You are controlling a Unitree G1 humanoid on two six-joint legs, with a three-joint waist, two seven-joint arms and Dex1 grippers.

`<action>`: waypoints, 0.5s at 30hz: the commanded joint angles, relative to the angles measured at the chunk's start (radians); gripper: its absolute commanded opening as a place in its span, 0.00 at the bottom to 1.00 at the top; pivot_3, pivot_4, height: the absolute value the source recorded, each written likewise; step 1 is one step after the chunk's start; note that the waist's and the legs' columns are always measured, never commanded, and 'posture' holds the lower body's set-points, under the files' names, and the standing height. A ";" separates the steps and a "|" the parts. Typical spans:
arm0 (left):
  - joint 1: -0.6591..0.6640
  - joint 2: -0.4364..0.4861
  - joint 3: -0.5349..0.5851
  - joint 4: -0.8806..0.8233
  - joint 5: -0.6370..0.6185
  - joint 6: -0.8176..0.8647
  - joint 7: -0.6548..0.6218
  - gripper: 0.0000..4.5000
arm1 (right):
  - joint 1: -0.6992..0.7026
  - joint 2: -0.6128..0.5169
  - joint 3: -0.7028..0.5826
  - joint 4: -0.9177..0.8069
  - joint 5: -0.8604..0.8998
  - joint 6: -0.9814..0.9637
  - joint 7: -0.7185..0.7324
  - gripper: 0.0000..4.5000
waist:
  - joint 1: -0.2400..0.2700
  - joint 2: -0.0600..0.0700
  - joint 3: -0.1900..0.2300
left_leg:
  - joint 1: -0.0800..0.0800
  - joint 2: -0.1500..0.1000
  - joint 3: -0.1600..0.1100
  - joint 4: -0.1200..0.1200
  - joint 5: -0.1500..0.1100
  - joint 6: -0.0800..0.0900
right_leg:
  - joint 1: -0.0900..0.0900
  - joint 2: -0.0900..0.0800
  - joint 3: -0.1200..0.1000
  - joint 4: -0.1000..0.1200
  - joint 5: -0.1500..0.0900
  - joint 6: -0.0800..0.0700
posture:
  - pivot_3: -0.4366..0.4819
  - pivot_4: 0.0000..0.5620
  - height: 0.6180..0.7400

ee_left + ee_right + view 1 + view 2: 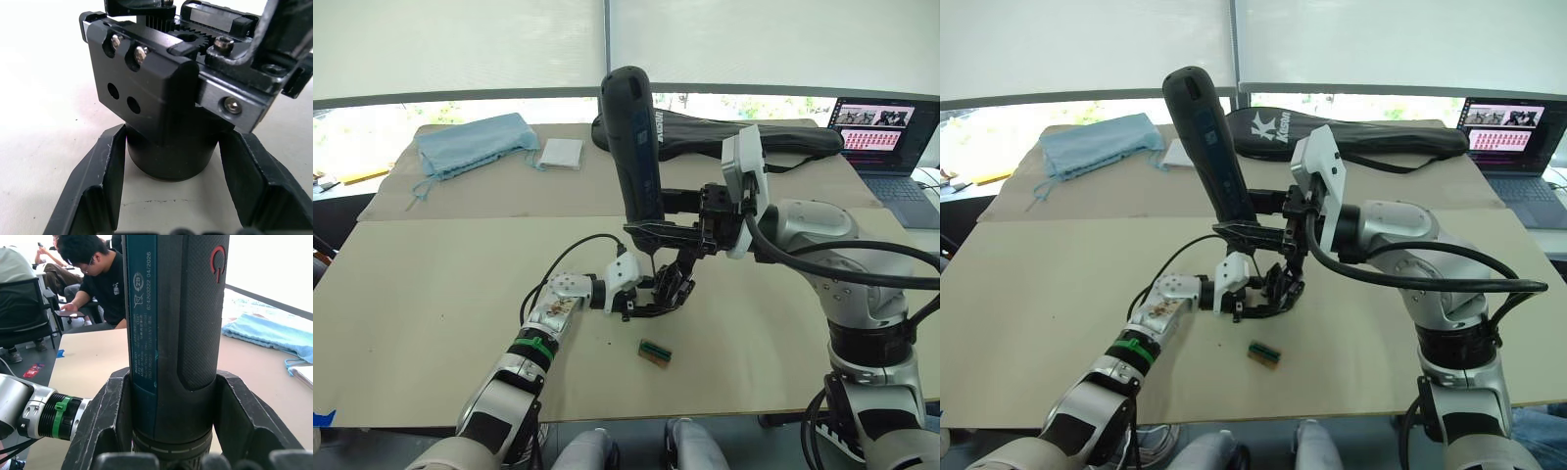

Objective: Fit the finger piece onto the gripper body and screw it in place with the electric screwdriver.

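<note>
our right gripper [658, 231] has its jaws pinching the screwdriver [633, 142], upright, bit down over the gripper body [668, 291]. our left gripper [641, 305] has its jaws clamped on that body's round base, low over the desk [431, 294]. a green block [654, 352] lies nearby.

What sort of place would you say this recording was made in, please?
Probably an office or lab workspace: a large table beside blinded windows, an open laptop at its far corner, and people seated on office chairs nearby.
</note>
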 commanded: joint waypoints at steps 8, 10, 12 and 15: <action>-0.016 -0.002 0.018 -0.053 -0.017 0.001 0.004 0.51 | -0.008 -0.012 -0.015 -0.017 -0.006 -0.030 0.026 0.42 | 0.000 0.000 0.000 | 0.000 0.000 0.000 0.000 0.000 0.000 | 0.000 0.000 0.000 0.000 0.000 0.000 | 0.48 0.27 0.96; -0.015 -0.002 0.017 -0.054 -0.017 0.001 0.004 0.51 | 0.001 -0.011 -0.014 -0.022 -0.008 -0.033 0.028 0.42 | 0.000 0.000 0.000 | 0.000 0.000 0.000 0.000 0.000 0.000 | 0.000 0.000 0.000 0.000 0.000 0.000 | 0.48 0.27 0.96; -0.014 -0.002 0.017 -0.055 -0.017 0.000 0.003 0.51 | 0.007 -0.010 -0.014 -0.023 -0.012 -0.038 0.030 0.42 | 0.000 0.000 0.000 | 0.000 0.000 0.000 0.000 0.000 0.000 | 0.000 0.000 0.000 0.000 0.000 0.000 | 0.48 0.27 0.96; -0.015 -0.003 0.017 -0.055 -0.018 0.000 0.003 0.51 | 0.017 -0.009 -0.012 -0.022 -0.018 -0.047 0.033 0.42 | 0.000 0.000 0.000 | 0.000 0.000 0.000 0.000 0.000 0.000 | 0.000 0.000 0.000 0.000 0.000 0.000 | 0.48 0.27 0.96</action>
